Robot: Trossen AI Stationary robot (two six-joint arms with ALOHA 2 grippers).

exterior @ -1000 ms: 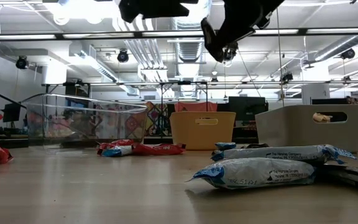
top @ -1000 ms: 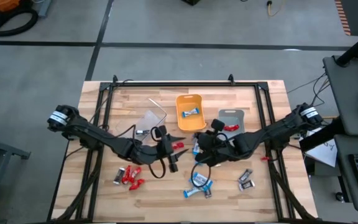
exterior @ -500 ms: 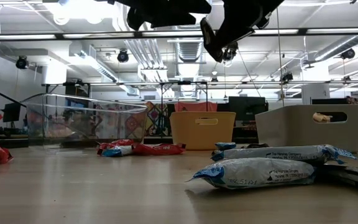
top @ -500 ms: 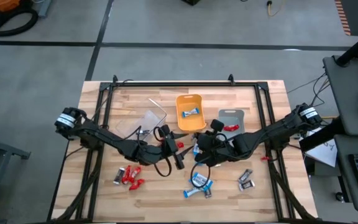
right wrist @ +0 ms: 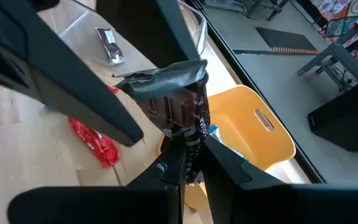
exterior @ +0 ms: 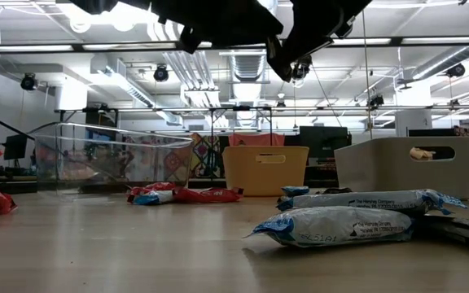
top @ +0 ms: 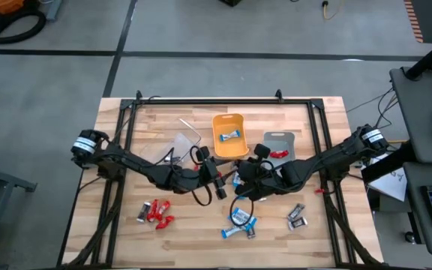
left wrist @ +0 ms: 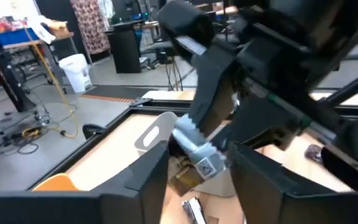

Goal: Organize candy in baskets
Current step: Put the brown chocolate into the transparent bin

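Nearest the front edge of the table (top: 126,240), loose candy lay in three groups: three red bars with one dark bar (top: 154,212) at the left, a cluster of about three blue-and-white bars (top: 239,222) in the middle, and two dark silver-grey bars (top: 298,217) at the right.

Above the middle of the table, the right gripper (right wrist: 188,155) was clamped on the lower end of a dark silver-grey bar (right wrist: 178,102), held raised. The left gripper (top: 220,185) was set just beside it, its fingers (left wrist: 143,180) spread apart and empty, with the bar's crimped end between them. This appeared to be a hand-over. It would be done well if the left fingers were closed squarely on the free end before the right grip was let go.

Farther back, a red bar (top: 215,174) and a blue-and-white bar (top: 236,180) lay near the arms. Three baskets were counted: the clear bin (top: 172,144) with one dark bar, the orange bin (top: 229,136) with one blue-and-white bar, the grey bin (top: 279,146) with one red bar.
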